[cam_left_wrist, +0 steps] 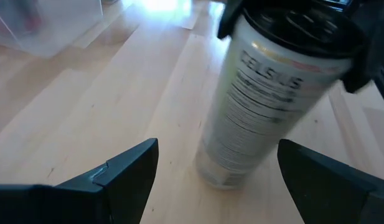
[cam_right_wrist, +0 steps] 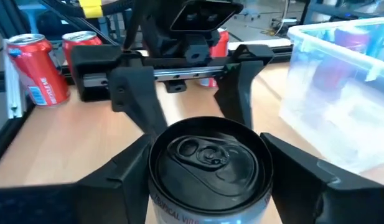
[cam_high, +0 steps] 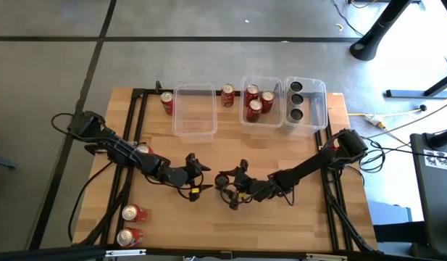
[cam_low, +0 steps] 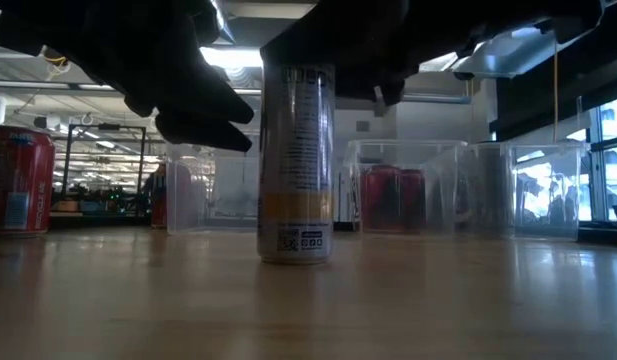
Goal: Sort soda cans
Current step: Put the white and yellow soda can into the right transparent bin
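Here, at frame centre
Bins: three clear bins are waiting along the upper edge.
Right gripper: jaws are straddling the slim upright can, closing, grip unconfirmed.
Left gripper: fingers spread, hovering beside.
Next: probably squeezing, lifting, carrying binward.

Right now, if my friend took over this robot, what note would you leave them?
Right pincer: around the top of the tall silver slim can with a black lid at table centre, closing, grip not confirmed.
Left pincer: open, facing that can, not touching.
Done: three red cans in the middle clear plastic bin; three black-topped cans in the right clear bin.
Left: the left clear bin looks empty; red cans stand loose beside it, two red cans stand near the front left corner, another by the left arm.
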You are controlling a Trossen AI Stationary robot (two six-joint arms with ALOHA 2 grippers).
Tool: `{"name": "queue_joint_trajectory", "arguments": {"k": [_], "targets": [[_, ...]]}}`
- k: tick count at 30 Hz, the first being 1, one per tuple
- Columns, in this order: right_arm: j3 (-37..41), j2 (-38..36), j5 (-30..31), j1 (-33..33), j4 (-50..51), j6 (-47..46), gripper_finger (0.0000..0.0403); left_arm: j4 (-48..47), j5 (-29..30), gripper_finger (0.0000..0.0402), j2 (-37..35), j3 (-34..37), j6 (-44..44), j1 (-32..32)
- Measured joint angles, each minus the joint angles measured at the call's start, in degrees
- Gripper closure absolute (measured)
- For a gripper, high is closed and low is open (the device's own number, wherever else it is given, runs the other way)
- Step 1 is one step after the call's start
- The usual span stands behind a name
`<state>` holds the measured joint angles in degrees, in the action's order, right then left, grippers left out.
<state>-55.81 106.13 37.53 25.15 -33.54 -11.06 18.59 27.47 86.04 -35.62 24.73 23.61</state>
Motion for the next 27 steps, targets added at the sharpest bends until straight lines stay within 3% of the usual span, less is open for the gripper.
{"name": "queue_joint_trajectory", "arguments": {"k": [6, 13, 27], "targets": [[0.1, -2.7, 3.6, 0.8, 4.3, 2.4, 0.016, 0.0, 0.0, 0.0084, 0.0, 0.0, 1.5, 0.4], [0.1, -11.9, 7.5, 1.2, 15.8, 1.5, 0.016, 0.0, 0.0, 0.0084, 0.0, 0.0, 2.3, 0.4], [0.0, -38.0, 30.6, 1.1, 41.9, 0.9, 0.016, 0.0, 0.0, 0.0084, 0.0, 0.0, 3.9, 0.4]]}}
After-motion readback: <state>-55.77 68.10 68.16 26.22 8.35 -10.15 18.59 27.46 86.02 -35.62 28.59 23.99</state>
